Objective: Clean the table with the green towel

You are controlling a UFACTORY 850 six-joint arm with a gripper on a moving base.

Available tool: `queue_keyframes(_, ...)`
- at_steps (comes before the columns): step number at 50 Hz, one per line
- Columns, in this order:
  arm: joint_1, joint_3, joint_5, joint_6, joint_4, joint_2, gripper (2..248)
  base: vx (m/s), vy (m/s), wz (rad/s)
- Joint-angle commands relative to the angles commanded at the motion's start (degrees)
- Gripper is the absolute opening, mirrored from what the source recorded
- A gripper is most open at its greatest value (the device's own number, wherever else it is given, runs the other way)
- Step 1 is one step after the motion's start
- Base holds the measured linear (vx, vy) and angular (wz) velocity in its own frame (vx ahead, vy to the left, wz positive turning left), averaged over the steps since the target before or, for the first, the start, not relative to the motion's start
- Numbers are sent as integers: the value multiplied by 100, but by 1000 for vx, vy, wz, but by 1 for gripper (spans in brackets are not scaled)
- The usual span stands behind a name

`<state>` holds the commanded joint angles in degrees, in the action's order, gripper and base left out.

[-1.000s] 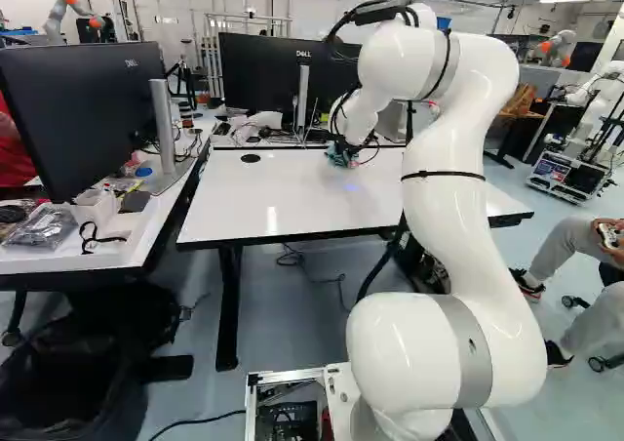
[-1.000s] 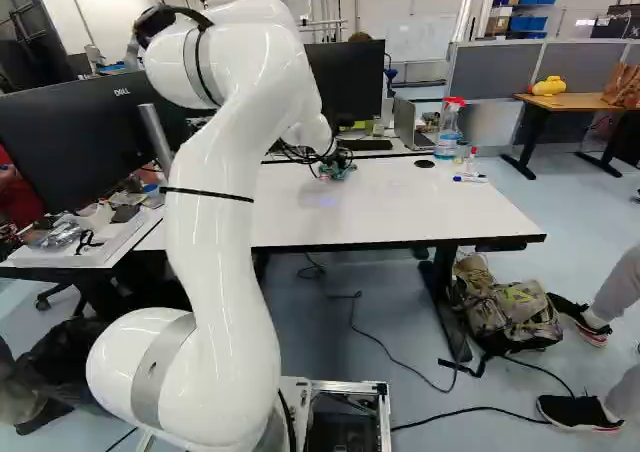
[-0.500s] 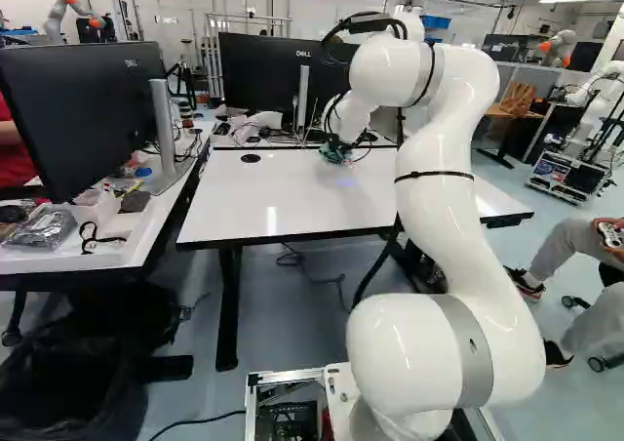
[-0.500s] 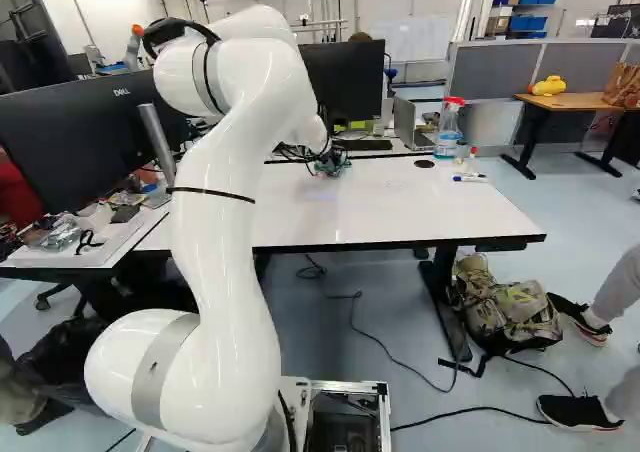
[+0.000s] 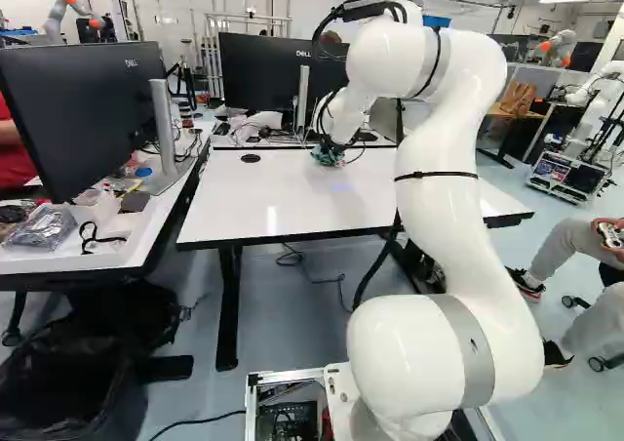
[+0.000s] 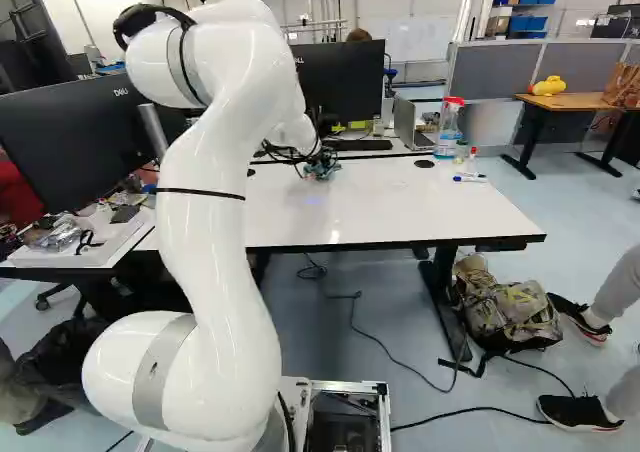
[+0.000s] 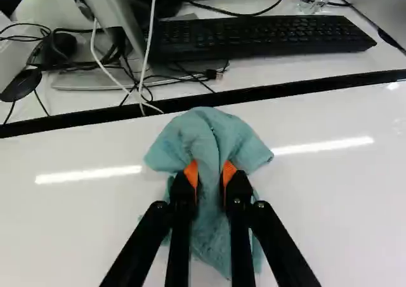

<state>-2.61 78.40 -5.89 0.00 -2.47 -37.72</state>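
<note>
Wrist view, and the tool [image 5: 334,147] is clamped on the green towel [image 7: 210,134], a fold of it squeezed between two orange pads [image 7: 191,173]! Soft, rumpled cloth here, fanning out ahead of the tool and trailing beneath it over the bench [image 7: 330,179]. Now the edges: the black far edge runs just ahead of the towel, while the near one lies well back from the tool, towards the base. Room to work? Glossy white top stretches to either side of the tool and back behind it, bright light streaks glinting left and right. Beyond the far edge sit a long, flat black keyboard [image 7: 260,38] and a tangle of thin cables [image 7: 136,87] (tight quarters up there, folks). Off to the tool's right, the right base view picks out a clear spray bottle [image 6: 448,130] with a red top, and a slim marker [image 6: 470,178]. Light lettering marks the big dark monitor [image 5: 83,109], left of the tool.
</note>
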Motion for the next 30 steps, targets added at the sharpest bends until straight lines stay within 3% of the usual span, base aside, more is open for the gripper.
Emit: queue_keyframes(30,86,-965,0,0,0,704,61,0,0,0)
